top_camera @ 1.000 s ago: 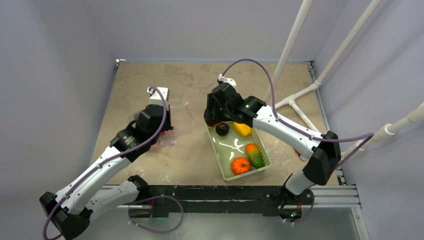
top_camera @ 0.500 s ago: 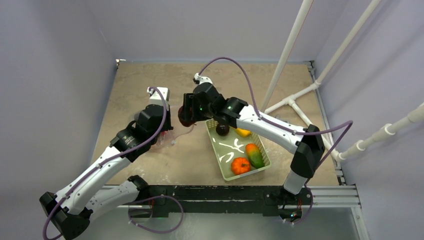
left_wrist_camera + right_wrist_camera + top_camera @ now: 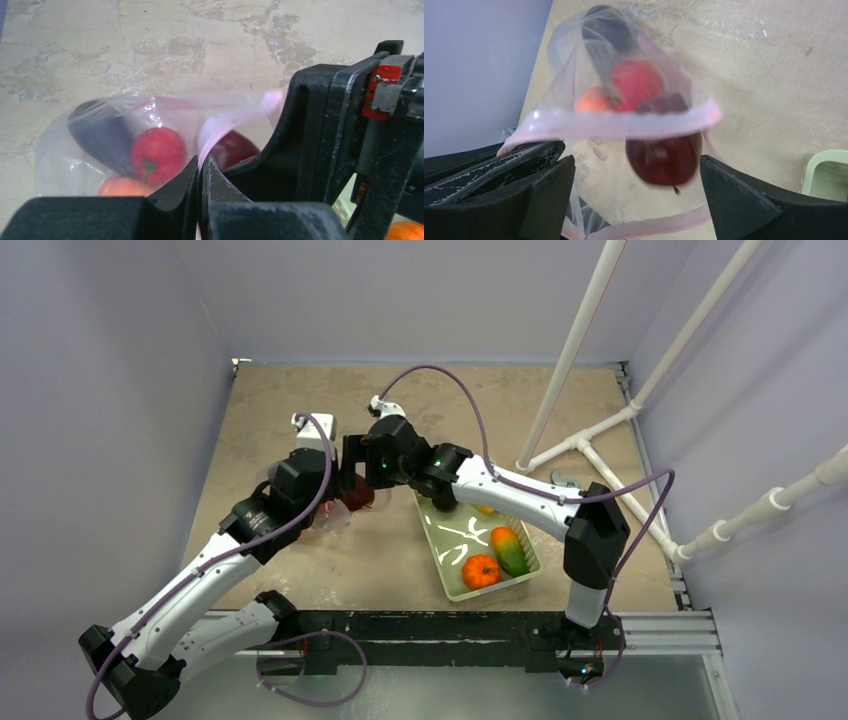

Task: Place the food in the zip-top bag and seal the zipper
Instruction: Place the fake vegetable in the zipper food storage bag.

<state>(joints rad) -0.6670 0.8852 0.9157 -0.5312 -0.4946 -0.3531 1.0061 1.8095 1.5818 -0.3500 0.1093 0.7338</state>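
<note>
From above: finds the bag [image 3: 335, 520] low at the table [image 3: 260, 410], just left of the basket [image 3: 450, 595], with left claw [image 3: 328, 502] and right claw [image 3: 352, 475] crowded together over its mouth. Counts pumpkin [image 3: 481, 571], a green-orange piece [image 3: 510, 550] and a sliver of yellow pepper [image 3: 487, 508] in the basket, not yet bagged. Leaves open table beyond and to the left, but little room between the two wrists.

Left wrist: shows left claw [image 3: 200, 182] pressed shut on the zipper [image 3: 220, 127], lifting that lip. Picks out eggplant [image 3: 97, 135], tomato [image 3: 157, 155] and an orange piece [image 3: 120, 186] inside the film, and a dark red fruit [image 3: 235, 150] at the mouth. Looks thin, limp and slippery, so best gripped by the stiffer zipper, not the film.

Right wrist: shows right claw [image 3: 636, 167] spread wide, gripping nothing. Catches the dark red fruit [image 3: 664, 150] blurred between the fingers, touching neither, just under the near lip. Probably light, hard, glossy and apt to roll: take squarely across the widest part. Risks a folded mouth if the lip sags. Calls for a straight lift out before swinging back over the basket rim.
</note>
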